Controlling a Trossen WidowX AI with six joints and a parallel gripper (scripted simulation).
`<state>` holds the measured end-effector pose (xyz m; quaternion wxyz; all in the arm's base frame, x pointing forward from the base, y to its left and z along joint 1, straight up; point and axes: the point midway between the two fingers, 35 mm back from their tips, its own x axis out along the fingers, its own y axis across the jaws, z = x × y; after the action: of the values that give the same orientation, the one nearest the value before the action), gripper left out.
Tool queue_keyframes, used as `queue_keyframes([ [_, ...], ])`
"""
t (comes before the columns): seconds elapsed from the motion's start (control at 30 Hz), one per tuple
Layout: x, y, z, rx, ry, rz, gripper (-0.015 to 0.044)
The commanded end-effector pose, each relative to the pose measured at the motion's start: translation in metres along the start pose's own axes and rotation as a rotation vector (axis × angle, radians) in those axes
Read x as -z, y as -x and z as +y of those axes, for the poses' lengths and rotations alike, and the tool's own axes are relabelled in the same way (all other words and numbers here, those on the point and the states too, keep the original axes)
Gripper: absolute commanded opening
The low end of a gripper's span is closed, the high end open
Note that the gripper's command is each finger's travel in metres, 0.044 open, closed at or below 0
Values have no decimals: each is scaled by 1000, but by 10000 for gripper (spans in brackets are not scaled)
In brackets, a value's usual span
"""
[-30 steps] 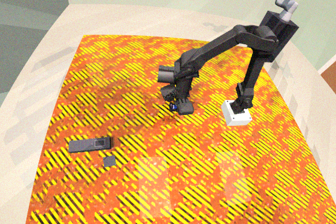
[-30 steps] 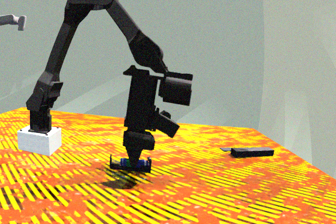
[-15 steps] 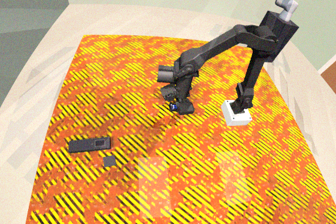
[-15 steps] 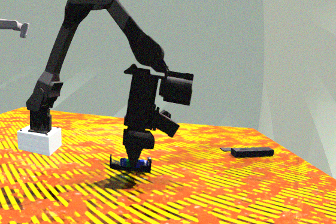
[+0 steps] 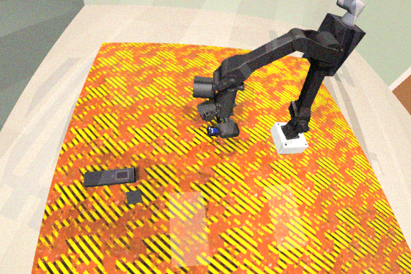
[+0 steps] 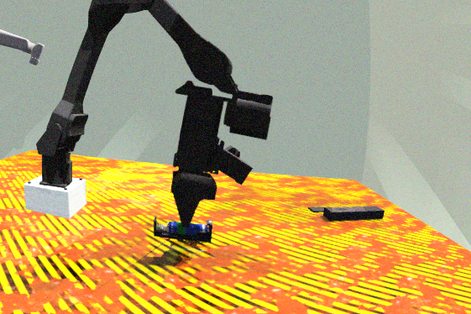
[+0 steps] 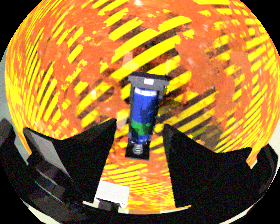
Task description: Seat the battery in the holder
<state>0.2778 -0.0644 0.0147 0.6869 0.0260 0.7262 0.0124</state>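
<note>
The blue and green battery (image 5: 214,130) (image 6: 198,227) (image 7: 143,112) lies lengthwise in the small black holder (image 6: 160,231) (image 7: 151,83) on the orange and yellow striped mat (image 5: 242,205). In the exterior view it looks level with the holder. My gripper (image 5: 220,129) (image 6: 186,222) (image 7: 140,125) points straight down over the middle of the battery. Its fingers are open and stand on either side of the battery with gaps showing in the wrist view. The holder's spring and lip can be seen in the wrist view.
The arm's white base block (image 5: 284,144) (image 6: 55,199) stands to one side. A long dark flat bar (image 5: 108,176) (image 6: 353,212) and a small dark square plate (image 5: 134,197) (image 6: 316,209) lie on the mat, away from the holder.
</note>
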Motion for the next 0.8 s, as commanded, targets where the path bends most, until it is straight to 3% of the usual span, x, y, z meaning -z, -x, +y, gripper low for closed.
queue_keyframes([
  [0.0, -3, 31, 0, 6, 1, -24, 295],
  [0.1, 1, 61, 2, 6, 1, -27, 373],
  [0.2, 3, 68, 3, 7, 1, -28, 440],
  [0.77, 3, 68, 3, 7, 1, -28, 440],
])
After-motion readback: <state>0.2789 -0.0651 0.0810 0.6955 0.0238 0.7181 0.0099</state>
